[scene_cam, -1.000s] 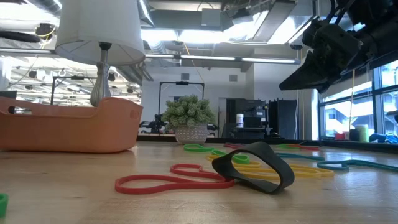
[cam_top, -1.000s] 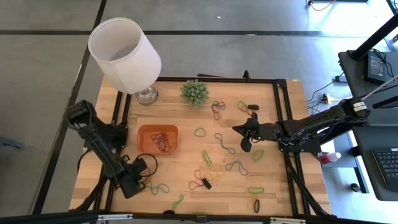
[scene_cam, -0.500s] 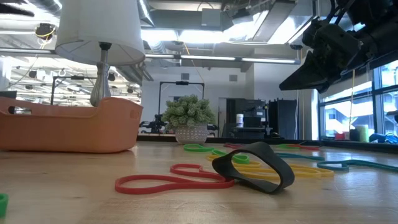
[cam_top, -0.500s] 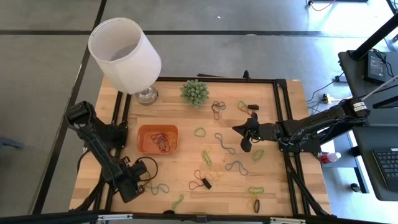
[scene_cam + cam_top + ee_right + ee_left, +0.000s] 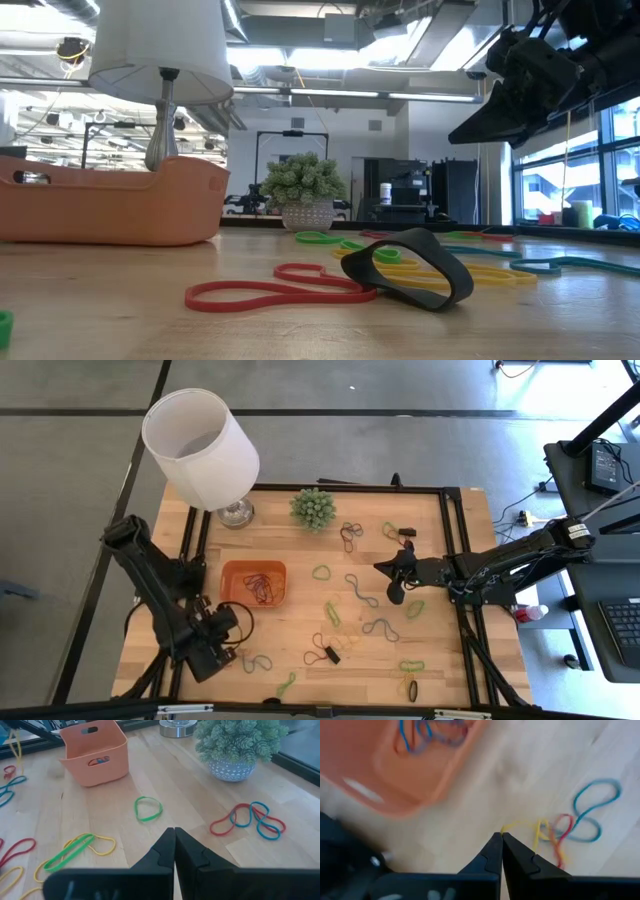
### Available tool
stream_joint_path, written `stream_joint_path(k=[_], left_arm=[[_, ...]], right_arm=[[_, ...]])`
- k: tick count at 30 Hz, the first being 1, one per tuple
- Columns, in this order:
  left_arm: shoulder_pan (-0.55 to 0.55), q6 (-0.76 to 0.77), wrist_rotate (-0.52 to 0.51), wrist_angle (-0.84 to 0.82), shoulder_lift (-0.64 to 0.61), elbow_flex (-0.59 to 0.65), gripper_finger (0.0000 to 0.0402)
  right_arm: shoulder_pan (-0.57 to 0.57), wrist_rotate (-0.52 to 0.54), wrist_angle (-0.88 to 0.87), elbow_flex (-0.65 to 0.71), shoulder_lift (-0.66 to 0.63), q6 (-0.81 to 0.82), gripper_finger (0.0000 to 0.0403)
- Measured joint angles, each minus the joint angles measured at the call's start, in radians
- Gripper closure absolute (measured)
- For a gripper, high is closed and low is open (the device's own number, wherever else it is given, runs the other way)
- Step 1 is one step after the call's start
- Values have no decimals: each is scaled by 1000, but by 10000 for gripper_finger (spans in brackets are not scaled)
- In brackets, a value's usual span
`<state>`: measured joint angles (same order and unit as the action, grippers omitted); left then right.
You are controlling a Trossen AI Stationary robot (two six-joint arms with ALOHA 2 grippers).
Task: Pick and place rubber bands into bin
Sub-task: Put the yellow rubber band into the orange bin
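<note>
Wooden desk (image 5: 290,630) strewn with rubber bands (image 5: 361,592), most lying loose well to the right of the orange bin (image 5: 253,582), a few loops already inside it. Just below that bin, left claw (image 5: 501,836) pressed together, pinching a yellow band (image 5: 520,826) whose strand trails back to a linked blue-and-red cluster, seemingly lifted for carrying to the bin. Far right of the bin, right claw (image 5: 174,831) shut and empty above the scatter, apparently waiting.
</note>
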<state>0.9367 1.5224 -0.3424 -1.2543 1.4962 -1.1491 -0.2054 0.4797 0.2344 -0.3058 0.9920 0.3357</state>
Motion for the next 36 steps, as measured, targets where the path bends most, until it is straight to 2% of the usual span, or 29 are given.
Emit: stream_joint_path(k=[16,20,25,31,36], left_arm=[[-128,-207,-148,-321,-3,-265,398],[-208,-328,-216,-316,-35,-276,398],[-360,-433,-226,-319,-64,-276,398],[-526,-564,-209,-306,-65,-263,398],[-604,-593,-64,-230,-65,-155,398]], right_arm=[[0,0,1,0,0,0,395],[0,0,1,0,0,0,395],[0,0,1,0,0,-3,396],[0,0,2,0,0,-4,396],[0,0,1,0,0,-4,396]])
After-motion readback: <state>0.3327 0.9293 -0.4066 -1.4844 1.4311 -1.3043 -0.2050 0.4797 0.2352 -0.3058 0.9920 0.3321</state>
